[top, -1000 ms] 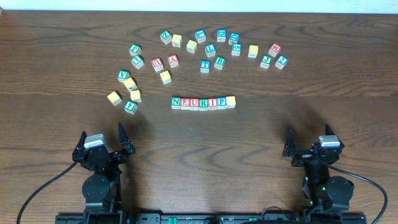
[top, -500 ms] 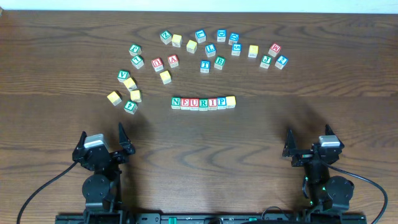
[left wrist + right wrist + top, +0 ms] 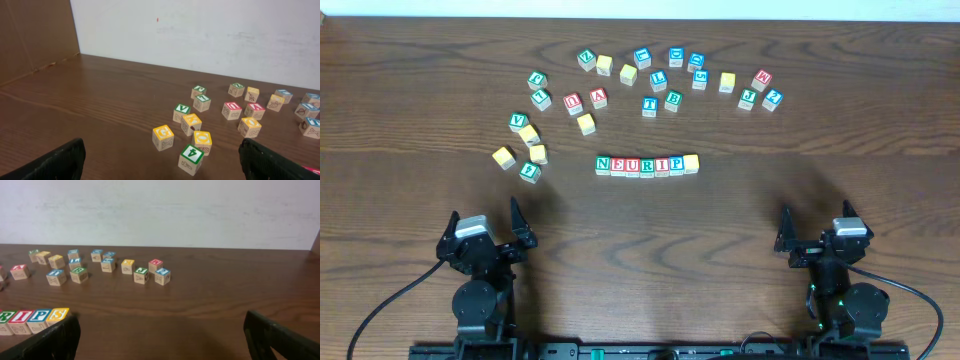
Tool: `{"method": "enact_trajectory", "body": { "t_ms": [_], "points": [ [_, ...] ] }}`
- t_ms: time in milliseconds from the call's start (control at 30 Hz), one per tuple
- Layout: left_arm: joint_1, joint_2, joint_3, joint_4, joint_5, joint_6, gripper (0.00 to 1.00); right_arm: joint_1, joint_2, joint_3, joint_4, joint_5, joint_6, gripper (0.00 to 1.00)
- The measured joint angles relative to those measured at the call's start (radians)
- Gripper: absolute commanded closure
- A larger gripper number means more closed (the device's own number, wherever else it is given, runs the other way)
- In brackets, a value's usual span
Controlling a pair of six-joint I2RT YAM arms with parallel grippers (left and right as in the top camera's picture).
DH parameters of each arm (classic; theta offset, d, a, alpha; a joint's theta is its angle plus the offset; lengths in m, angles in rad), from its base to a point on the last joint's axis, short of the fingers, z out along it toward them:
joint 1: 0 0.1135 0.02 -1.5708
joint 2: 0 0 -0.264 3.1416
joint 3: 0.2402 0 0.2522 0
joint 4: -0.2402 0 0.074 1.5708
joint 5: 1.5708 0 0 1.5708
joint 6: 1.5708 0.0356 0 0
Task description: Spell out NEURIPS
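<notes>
**NEURIPS in a row, mid-bench**

Dark, grained wooden bench [image 3: 410, 110]. At left, black left hand [image 3: 484, 215], fingers spread wide, gripping nothing. Farther back, a scatter of small wooden cubes [image 3: 658, 80] with coloured letter faces (several too small to read). Mid-bench, the seven-cube row [image 3: 647, 165], straight, edge to edge. Last cube plain yellow from overhead, readable as S [image 3: 58, 315] from the right wrist, with the row's start cut off there. At right, right hand [image 3: 816, 215] likewise spread, empty.

Robotics lab bench: the left arm [image 3: 480, 272] and right arm [image 3: 842, 275] sit on a black rail [image 3: 640, 351] at a wood-grain table's [image 3: 420, 210] near edge; a bare white wall [image 3: 200, 30] stands far, a brown board [image 3: 35, 35] left.
</notes>
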Motion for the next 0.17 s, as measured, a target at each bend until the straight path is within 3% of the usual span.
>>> {"method": "enact_trajectory", "body": {
  "t_ms": [167],
  "points": [
    [0.0,0.0,0.0,0.0,0.0,0.0,0.03,0.0,0.0,0.0,0.0,0.0,0.0,0.01]
  ]
}}
